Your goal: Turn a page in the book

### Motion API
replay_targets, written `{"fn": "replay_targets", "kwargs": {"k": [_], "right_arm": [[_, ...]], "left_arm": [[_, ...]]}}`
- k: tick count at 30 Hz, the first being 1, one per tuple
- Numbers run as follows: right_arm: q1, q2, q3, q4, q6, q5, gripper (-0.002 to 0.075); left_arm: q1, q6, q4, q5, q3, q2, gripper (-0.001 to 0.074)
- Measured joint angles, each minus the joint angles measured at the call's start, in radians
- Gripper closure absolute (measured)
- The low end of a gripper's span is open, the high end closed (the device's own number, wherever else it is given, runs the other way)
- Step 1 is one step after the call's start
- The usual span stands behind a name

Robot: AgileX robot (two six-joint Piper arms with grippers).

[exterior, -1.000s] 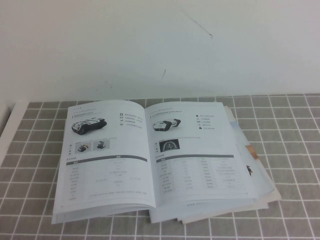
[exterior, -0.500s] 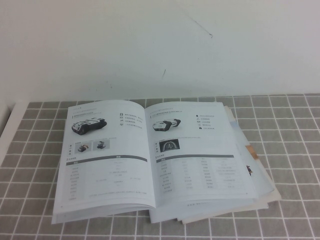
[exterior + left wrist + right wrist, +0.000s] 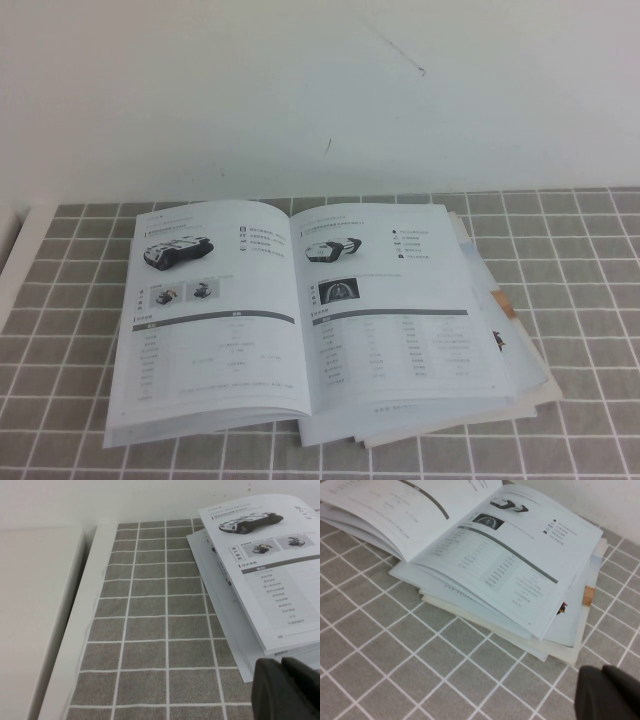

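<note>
Lying open on the grey tiled worktop, the book shows two flat printed pages, and from where I stand nothing suggests the turn has begun: no leaf is lifted or curled, and neither arm reaches into the high view at all. The page on the robot's right, with its black vehicle photo and grey-lined table, lies flush against the leaves under it. I judge the whole job still lies ahead: reach in, catch an edge, lift it, carry it across the spine.

Counting: one open book, sitting on top of a loose stack of other booklets fanned out beneath it on the right side; I cannot tell exactly how many, at least three edges show. Two arms, each seen only from its own wrist camera. The left hand hangs near the book's left corner, above the worktop, touching nothing. The right hand hovers off the stack's near right corner, also empty. Both hands are closed.
</note>
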Motion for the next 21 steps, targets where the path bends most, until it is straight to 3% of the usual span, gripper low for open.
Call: {"fn": "replay_targets", "kwargs": {"k": [7, 17, 21], "right_arm": [[-0.032, -0.033, 0.002, -0.005, -0.023, 0.001, 0.0727], [-0.42, -0.262, 0.203, -0.012, -0.09, -0.181, 0.0727], [-0.533, -0.321, 0.309, 0.038, -0.09, -0.194, 0.0727]], "left_arm": [[0.0, 0.0, 0.0, 0.002, -0.001, 0.0, 0.0738], [0.0, 0.0, 0.0, 0.004, -0.002, 0.0, 0.0738], [0.0, 0.0, 0.0, 0.004, -0.002, 0.0, 0.0738]]}}
